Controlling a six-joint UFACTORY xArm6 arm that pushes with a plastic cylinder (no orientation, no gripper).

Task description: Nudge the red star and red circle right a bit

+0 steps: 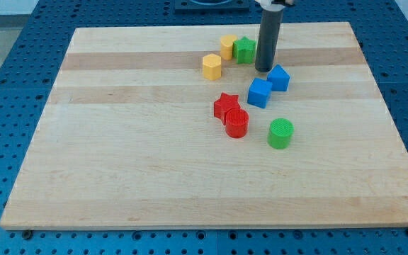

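Observation:
A red star [225, 105] lies near the middle of the wooden board, with a red circle [236, 122] touching it at its lower right. My tip [263, 69] rests on the board above and to the right of both, apart from them, just behind two blue blocks. The rod rises straight up from it to the view's top.
Two blue blocks [260, 92] [279, 77] sit right of the star. A green circle [280, 133] lies right of the red circle. A yellow hexagon [212, 66], another yellow block [227, 46] and a green block [244, 49] cluster at the top. The board [119, 156] sits on blue pegboard.

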